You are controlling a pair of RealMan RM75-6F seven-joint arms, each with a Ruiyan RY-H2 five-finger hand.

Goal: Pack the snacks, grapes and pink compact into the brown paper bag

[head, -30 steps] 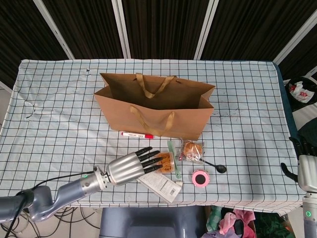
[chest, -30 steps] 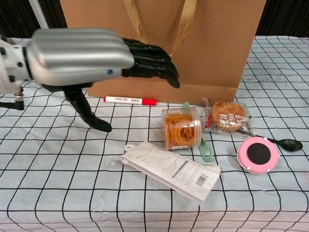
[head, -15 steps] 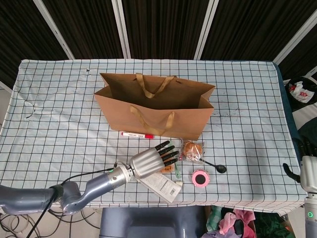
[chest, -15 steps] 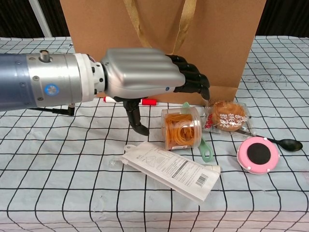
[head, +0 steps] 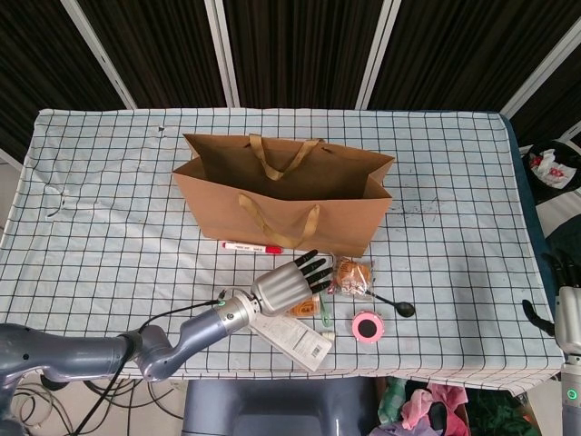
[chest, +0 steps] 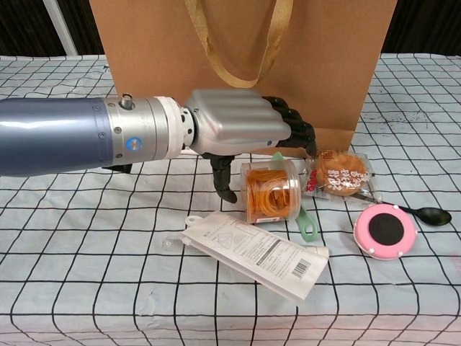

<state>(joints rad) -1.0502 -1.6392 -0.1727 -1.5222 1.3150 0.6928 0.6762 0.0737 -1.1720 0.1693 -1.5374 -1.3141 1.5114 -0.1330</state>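
The brown paper bag (head: 283,193) is standing open on the checked tablecloth (head: 109,209). Your left hand (chest: 238,126) is hovering in front of the bag, fingers spread, holding nothing, over the clear tub of orange snacks (chest: 271,192). The wrapped round snack (chest: 337,173) and pink round compact (chest: 385,231) are lying in front of the bag's right end. Your right hand (head: 566,313) is sitting far right of the bag; its fingers I cannot tell.

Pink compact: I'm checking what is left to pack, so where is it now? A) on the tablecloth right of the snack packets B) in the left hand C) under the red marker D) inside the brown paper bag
A: the pink compact lies on the checked tablecloth, outside the brown paper bag, untouched by the left hand.
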